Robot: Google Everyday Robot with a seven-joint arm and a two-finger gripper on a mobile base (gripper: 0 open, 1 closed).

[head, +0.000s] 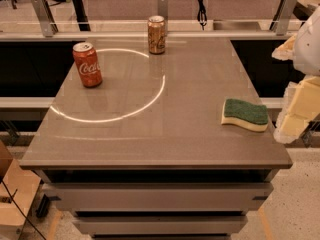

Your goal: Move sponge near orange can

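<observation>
Gripper [299,109] at right edge of table [150,139], open and empty. Sponge [245,115] just left of it, lying flat; orange can [156,34] well apart, back-left.

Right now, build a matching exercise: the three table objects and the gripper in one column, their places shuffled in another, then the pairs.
1. green-topped yellow foam sponge
2. brownish-orange drink can
3. red Coca-Cola can
4. pale gripper

A. far middle of the grey table
B. off its right edge
C. its left side
D. just inside its right edge

Pairs: 1-D, 2-A, 3-C, 4-B
</observation>
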